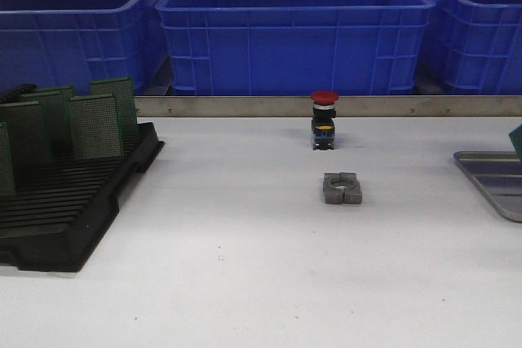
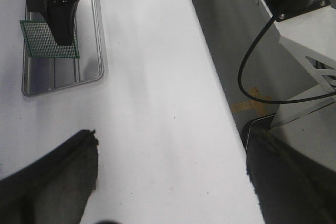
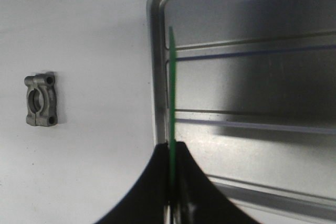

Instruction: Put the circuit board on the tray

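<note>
Right gripper (image 3: 171,203) pinches the board (image 3: 171,93) edge-on above the tray's (image 3: 252,77) left rim (far right of the table); released now, it could tip out. Left gripper's state: open, empty.

Green circuit board (image 2: 50,39), fine dot grid. Silvery-grey tray (image 3: 157,66), ribbed. Black rack (image 1: 77,209), slotted. Blue bins (image 1: 294,30). Red-capped button (image 1: 324,98), black body. Grey clamp block (image 1: 342,187). White table (image 1: 245,266).
</note>
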